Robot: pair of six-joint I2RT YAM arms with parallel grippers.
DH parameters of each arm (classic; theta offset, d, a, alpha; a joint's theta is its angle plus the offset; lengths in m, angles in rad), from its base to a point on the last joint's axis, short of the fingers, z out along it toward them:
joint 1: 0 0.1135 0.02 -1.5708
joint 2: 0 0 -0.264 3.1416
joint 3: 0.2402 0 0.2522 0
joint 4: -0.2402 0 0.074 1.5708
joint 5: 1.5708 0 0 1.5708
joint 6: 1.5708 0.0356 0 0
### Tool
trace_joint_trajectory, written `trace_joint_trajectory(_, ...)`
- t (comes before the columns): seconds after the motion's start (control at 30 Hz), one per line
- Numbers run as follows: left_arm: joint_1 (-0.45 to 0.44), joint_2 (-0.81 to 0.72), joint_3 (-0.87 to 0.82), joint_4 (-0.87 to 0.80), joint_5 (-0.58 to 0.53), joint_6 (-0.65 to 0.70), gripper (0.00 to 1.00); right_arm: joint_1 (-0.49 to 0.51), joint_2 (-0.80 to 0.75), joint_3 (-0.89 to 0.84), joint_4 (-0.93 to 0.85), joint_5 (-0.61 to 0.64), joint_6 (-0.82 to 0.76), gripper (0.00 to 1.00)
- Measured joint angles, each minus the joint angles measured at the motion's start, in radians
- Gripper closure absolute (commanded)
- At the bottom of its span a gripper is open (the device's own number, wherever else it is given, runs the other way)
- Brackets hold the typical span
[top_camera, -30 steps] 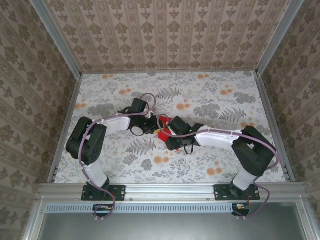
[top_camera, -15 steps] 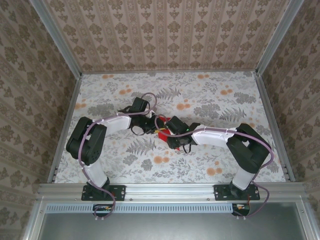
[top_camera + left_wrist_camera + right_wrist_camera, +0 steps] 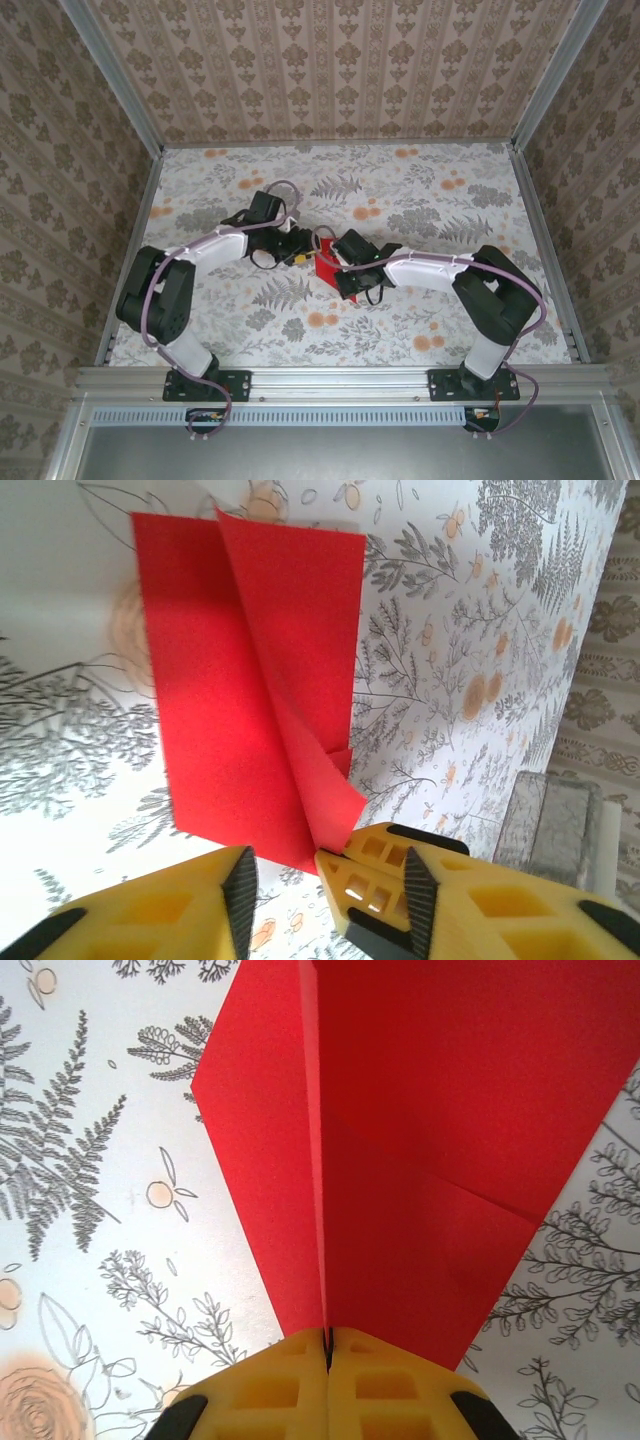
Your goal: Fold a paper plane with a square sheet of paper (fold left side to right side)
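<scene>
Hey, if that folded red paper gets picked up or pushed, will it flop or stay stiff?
Probably floppy: a flap of the red paper stands up loosely. Likely very light, so a push might crumple or slide it. The right claw, shut on its crease, should steady it.

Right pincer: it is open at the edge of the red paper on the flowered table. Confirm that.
Wrong on one point: the right pincer is shut, not open. The right wrist view shows its jaws pressed together on the edge of the red paper. The rest holds.
</scene>
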Motion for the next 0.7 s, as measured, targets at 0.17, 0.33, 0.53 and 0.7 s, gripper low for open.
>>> trace_joint_trajectory(0.17,-0.003,0.014,-0.023,0.012,-0.003,-0.002,0.66,-0.037,0.001,0.000,0.002,-0.105,0.020,0.99)
trace_joint_trajectory(0.33,-0.031,0.081,-0.022,0.052,0.011,-0.009,0.66,-0.072,0.013,0.000,0.020,-0.202,0.044,0.99)
trace_joint_trajectory(0.53,-0.059,0.153,0.000,0.068,0.019,-0.013,0.66,-0.099,0.013,-0.003,0.056,-0.269,0.074,0.99)
trace_joint_trajectory(0.7,-0.068,0.188,0.024,0.083,0.024,-0.014,0.65,-0.110,0.023,-0.010,0.077,-0.306,0.092,0.99)
